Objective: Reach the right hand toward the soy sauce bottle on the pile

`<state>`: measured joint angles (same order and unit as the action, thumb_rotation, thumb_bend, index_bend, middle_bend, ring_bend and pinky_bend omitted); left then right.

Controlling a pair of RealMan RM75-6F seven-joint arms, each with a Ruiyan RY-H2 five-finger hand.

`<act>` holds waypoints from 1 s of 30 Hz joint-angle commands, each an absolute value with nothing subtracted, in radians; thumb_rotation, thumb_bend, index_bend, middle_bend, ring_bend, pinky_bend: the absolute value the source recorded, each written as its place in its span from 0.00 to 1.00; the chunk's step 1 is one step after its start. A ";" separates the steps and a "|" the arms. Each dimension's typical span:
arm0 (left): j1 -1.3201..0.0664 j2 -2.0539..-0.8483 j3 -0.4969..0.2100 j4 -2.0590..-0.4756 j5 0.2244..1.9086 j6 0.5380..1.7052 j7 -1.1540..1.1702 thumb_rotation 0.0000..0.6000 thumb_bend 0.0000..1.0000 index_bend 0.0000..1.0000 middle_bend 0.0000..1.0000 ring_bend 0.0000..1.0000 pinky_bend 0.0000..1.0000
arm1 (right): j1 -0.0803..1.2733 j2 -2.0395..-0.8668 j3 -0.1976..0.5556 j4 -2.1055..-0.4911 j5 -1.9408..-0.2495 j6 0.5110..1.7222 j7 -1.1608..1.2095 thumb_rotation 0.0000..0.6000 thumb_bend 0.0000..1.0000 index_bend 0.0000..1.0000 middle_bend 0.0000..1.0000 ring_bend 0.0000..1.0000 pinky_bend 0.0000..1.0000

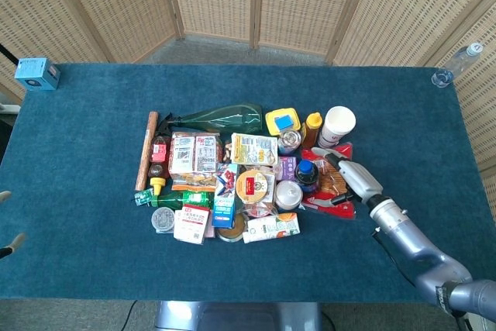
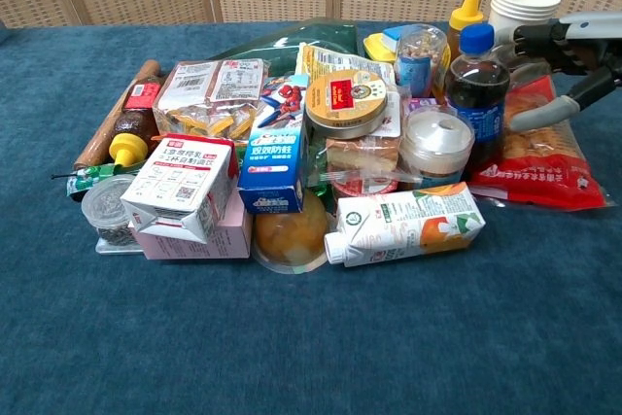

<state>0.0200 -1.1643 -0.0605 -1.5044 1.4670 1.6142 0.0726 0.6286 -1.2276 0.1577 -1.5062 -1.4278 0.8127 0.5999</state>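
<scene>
The soy sauce bottle, dark with a blue cap, stands upright at the right side of the pile. My right hand hovers just right of it over the red cracker bag. Its fingers are spread and hold nothing. The fingertips reach close to the bottle's cap in the chest view, with a small gap left. Only the fingertips of my left hand show, at the far left edge of the head view, apart and holding nothing.
A stack of paper cups and a yellow squeeze bottle stand behind the soy sauce bottle. A clear lidded jar and a juice carton lie in front. A water bottle stands at the far right.
</scene>
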 commanded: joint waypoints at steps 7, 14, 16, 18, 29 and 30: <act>0.025 -1.169 -0.061 -1.494 1.462 1.613 0.064 1.00 0.00 0.24 0.30 0.30 0.00 | 0.645 -1.253 0.167 -1.499 -1.390 0.809 0.593 0.98 0.00 0.07 0.26 0.17 0.23; 0.037 -1.168 -0.061 -1.486 1.457 1.624 0.050 1.00 0.00 0.24 0.30 0.30 0.00 | 0.633 -1.320 0.202 -1.466 -1.314 0.865 0.549 1.00 0.00 0.61 0.87 0.81 0.81; 0.040 -1.169 -0.060 -1.483 1.456 1.625 0.047 1.00 0.00 0.24 0.30 0.30 0.00 | 0.623 -1.323 0.211 -1.462 -1.300 0.887 0.555 1.00 0.01 0.68 0.96 0.93 0.88; 0.042 -1.170 -0.060 -1.479 1.454 1.623 0.042 1.00 0.00 0.24 0.30 0.30 0.00 | 0.606 -1.325 0.222 -1.458 -1.286 0.917 0.561 1.00 0.02 0.72 1.00 0.99 0.91; 0.025 -1.177 -0.062 -1.476 1.463 1.602 0.043 1.00 0.00 0.23 0.30 0.29 0.00 | 0.516 -1.256 0.248 -1.507 -1.245 1.020 0.588 1.00 0.03 0.74 1.00 1.00 0.92; 0.024 -1.178 -0.062 -1.476 1.464 1.600 0.044 1.00 0.00 0.23 0.30 0.30 0.00 | 0.509 -1.246 0.250 -1.514 -1.245 1.028 0.590 1.00 0.03 0.74 1.00 1.00 0.92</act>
